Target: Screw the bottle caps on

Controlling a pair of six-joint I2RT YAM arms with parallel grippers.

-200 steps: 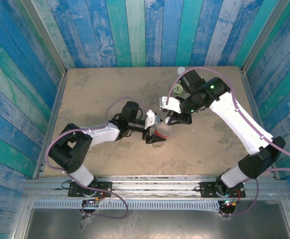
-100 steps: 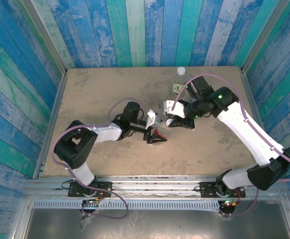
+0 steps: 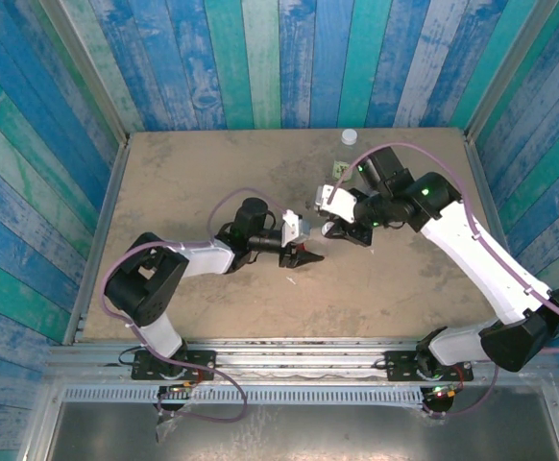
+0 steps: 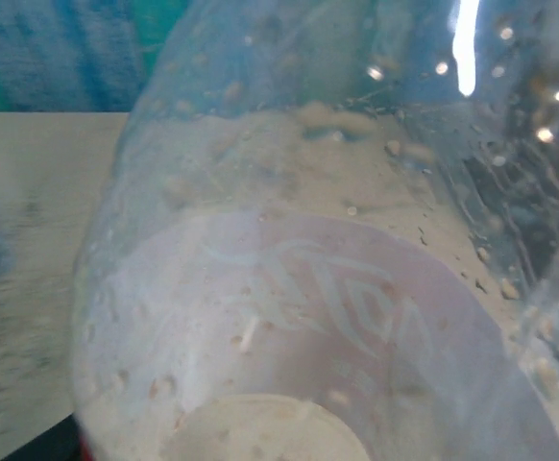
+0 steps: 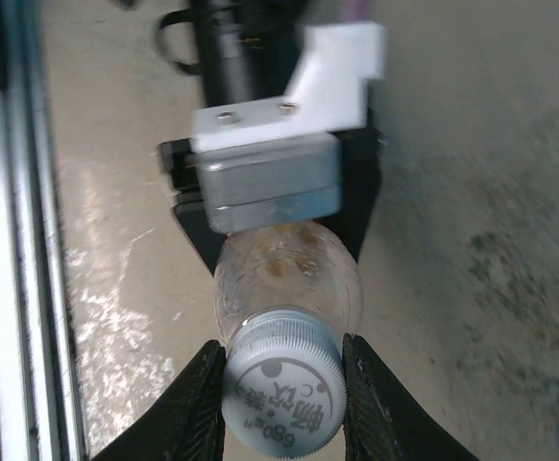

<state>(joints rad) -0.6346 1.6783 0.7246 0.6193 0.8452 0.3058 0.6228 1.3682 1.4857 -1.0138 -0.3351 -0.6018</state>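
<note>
From above, my left claw point(image 3: 303, 255) and right claw point(image 3: 335, 230) meet nose to nose at mid-table point(image 3: 193, 173). The right wrist view tells more: my right fingers point(image 5: 207, 394) pinch a grey ribbed cap point(image 5: 281, 379) on the mouth of a clear bottle point(image 5: 289, 279), and my left claw clamps its body. My left wrist view sits tight against dusty plastic.

A clear bottle point(image 5: 289, 279), dusty and carrying a reddish label, is clamped around its body by the left tool point(image 3: 308, 256). Its neck points at the right tool point(image 5: 284, 394). A pale grey ribbed cap point(image 5: 284, 382) printed "680" sits on its mouth, pinched between that tool's fingers. Just beyond the right tool stands a green-labelled bottle point(image 3: 340, 170), partly hidden. Its top is pale.
</note>
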